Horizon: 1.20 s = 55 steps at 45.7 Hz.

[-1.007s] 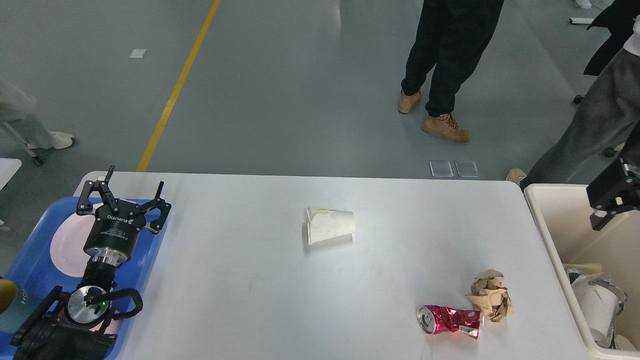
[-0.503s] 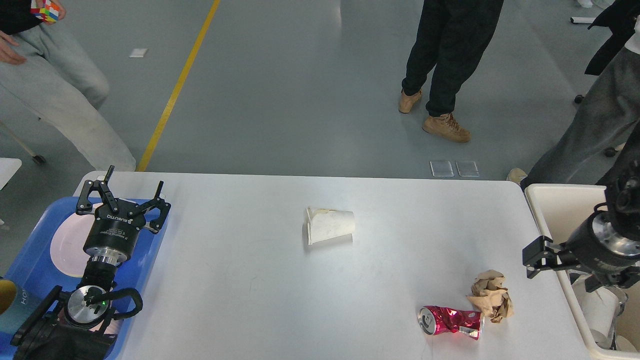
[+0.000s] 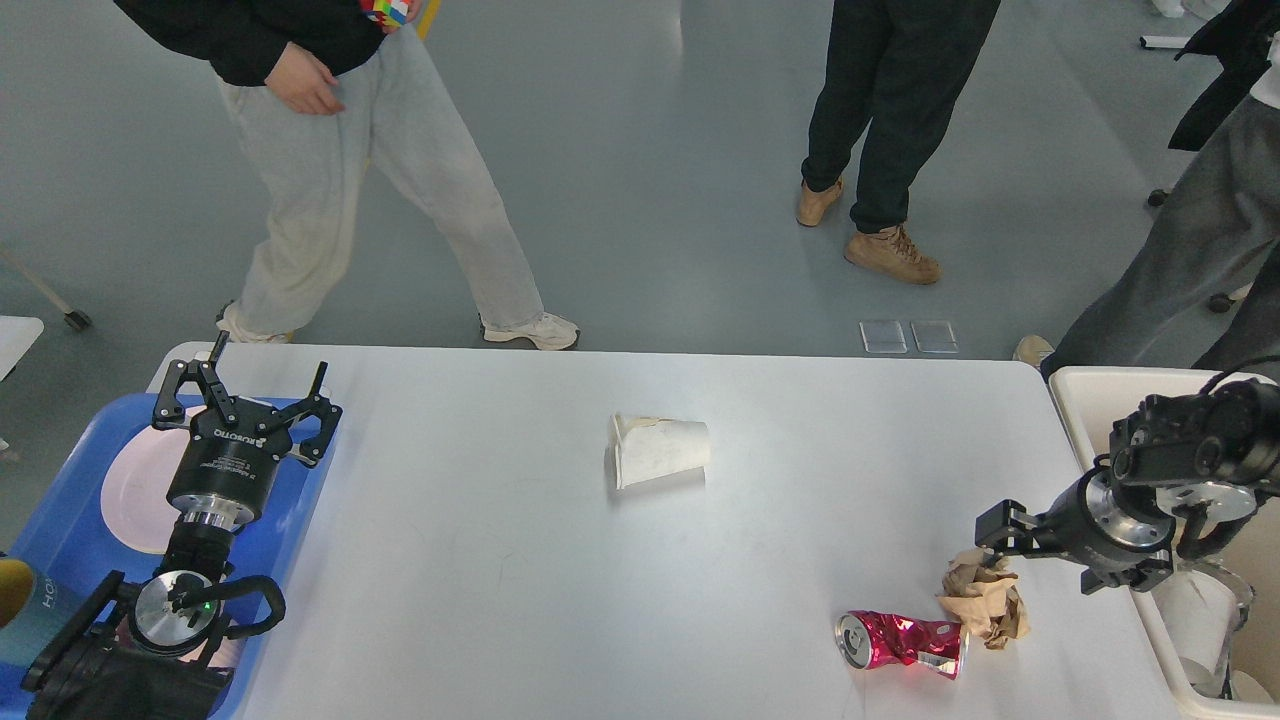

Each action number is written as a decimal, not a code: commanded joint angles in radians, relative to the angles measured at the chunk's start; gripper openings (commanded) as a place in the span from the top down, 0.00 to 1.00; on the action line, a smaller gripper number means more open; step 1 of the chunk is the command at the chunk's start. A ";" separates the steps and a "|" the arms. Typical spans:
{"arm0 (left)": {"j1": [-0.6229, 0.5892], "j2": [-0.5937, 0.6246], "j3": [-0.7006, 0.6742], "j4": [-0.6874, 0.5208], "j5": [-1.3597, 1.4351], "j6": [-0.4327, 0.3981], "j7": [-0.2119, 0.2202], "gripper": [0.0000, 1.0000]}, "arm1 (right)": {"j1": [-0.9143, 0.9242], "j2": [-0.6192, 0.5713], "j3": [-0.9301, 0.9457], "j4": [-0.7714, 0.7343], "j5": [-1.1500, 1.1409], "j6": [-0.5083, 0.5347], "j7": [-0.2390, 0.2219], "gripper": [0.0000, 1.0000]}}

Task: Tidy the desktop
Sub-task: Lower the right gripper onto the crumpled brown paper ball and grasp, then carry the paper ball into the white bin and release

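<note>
Three bits of litter sit on the desktop (image 3: 480, 560): a crushed paper cup (image 3: 658, 452) mid-table, a red can (image 3: 902, 642) and a brown paper wad (image 3: 984, 596) near my right edge. My right gripper (image 3: 1000, 535) hangs just above the wad, side-on, its fingers wide open. I cannot tell what it is lined up for. My left gripper (image 3: 250, 385) waits spread wide, empty, over the blue tray (image 3: 290, 520).

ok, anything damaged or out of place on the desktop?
Yes, three bits of litter on the desktop: a paper cup tipped on its side, mid-table; a crushed red can lying flat, front right; a crumpled brown paper ball touching it.
</note>
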 commanded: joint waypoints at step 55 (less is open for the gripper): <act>0.000 0.000 0.001 0.000 0.000 -0.001 0.000 0.04 | -0.104 0.010 0.063 -0.070 0.020 -0.038 -0.001 1.00</act>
